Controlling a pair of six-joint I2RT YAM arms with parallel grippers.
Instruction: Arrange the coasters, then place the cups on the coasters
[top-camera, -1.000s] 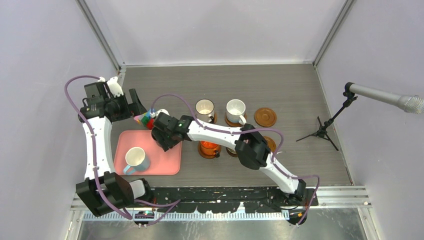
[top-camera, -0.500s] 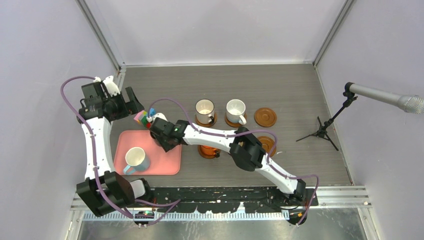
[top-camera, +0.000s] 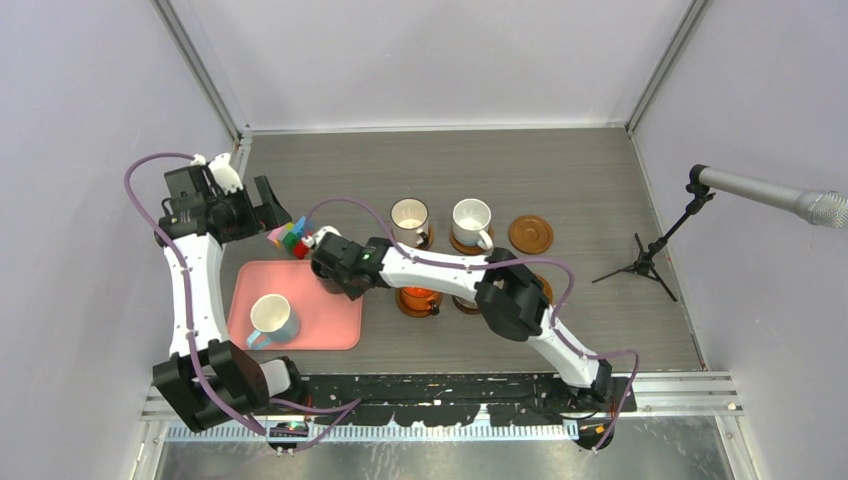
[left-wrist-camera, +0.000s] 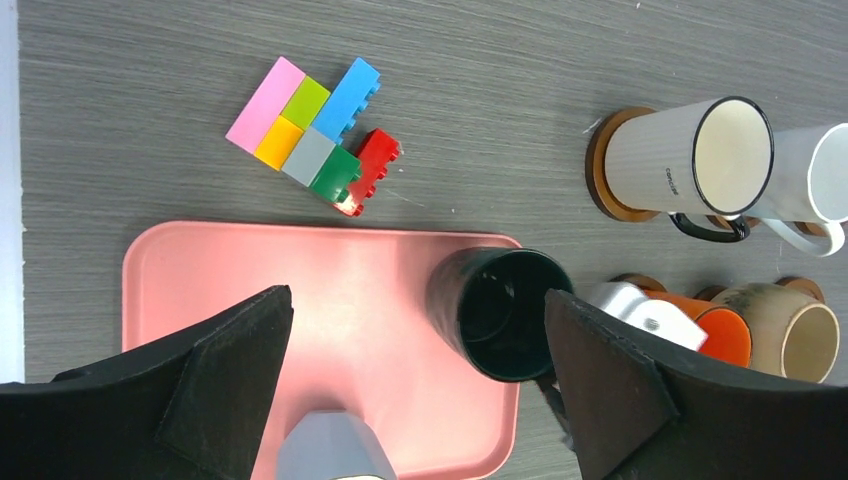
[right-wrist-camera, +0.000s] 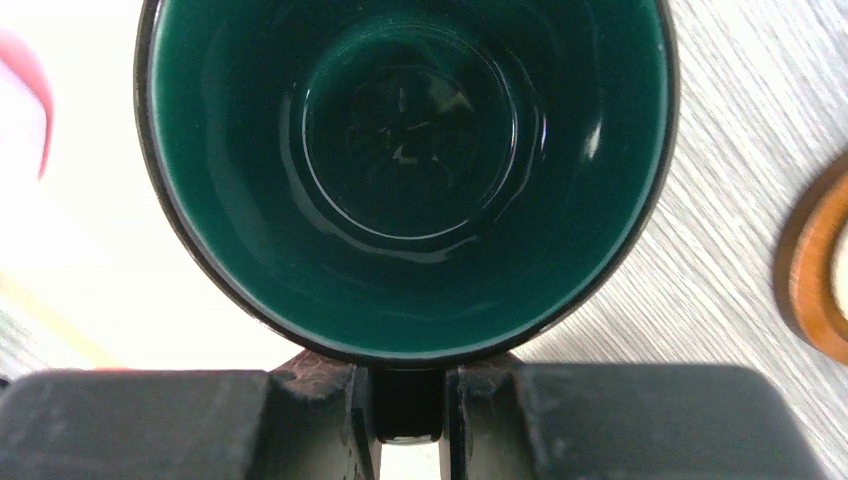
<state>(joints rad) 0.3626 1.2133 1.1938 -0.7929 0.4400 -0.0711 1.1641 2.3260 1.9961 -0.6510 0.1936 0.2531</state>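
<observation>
right end effector (right-wrist-camera: 405, 405) gripping mug (right-wrist-camera: 405, 170) handle, hidden overhead

White shells on the long links, black housings at the joints, alike on the left arm (top-camera: 190, 290) and the right arm (top-camera: 440, 268). Purple cable (top-camera: 150, 170) looped loosely beside each, tied down along the links. Small green light (top-camera: 362, 253) on the black block just behind the right gripper (top-camera: 333, 282). Left gripper (left-wrist-camera: 415, 300): broad, matte black, faceted wedges. Right gripper's fingers (right-wrist-camera: 600, 420) black and blocky, scuffed reddish-brown along the inner edges.
</observation>
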